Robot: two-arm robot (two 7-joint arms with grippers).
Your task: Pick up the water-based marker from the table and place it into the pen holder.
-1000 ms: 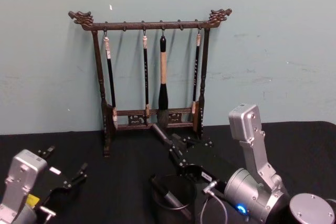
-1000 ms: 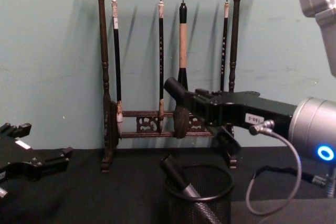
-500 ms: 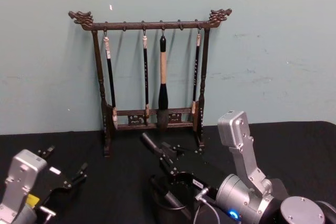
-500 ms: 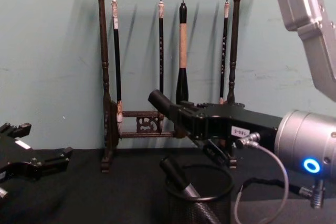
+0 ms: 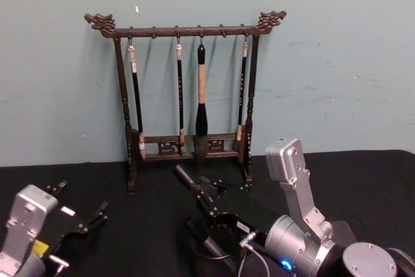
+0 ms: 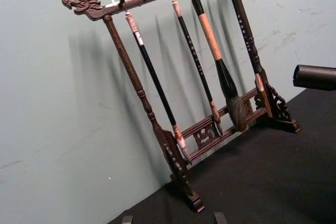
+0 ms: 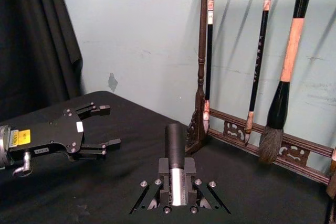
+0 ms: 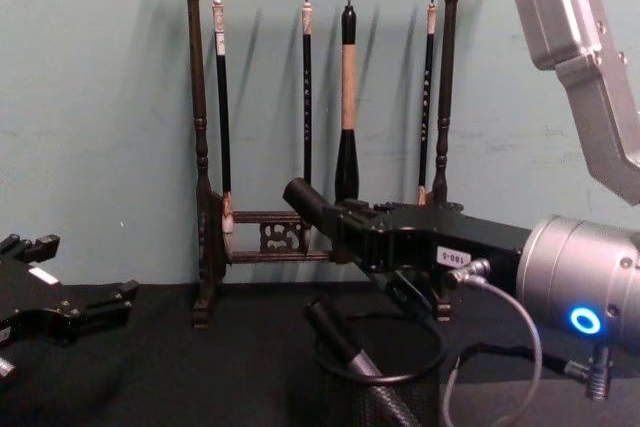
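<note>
The marker (image 8: 308, 199), a dark cylinder, is clamped between the closed fingers of the right gripper (image 8: 345, 227), its free end pointing up and to the robot's left; in the right wrist view the marker (image 7: 175, 148) juts straight out from the clamp; it hangs just above the pen holder (image 8: 380, 372), a black mesh cup on the table (image 5: 155, 225), where another dark pen (image 8: 335, 339) leans against the rim; behind stands the brush rack (image 5: 188, 95) with four hanging brushes; the left gripper (image 5: 84, 224) rests low at the robot's left, fingers spread and holding nothing, well apart from the cup.
</note>
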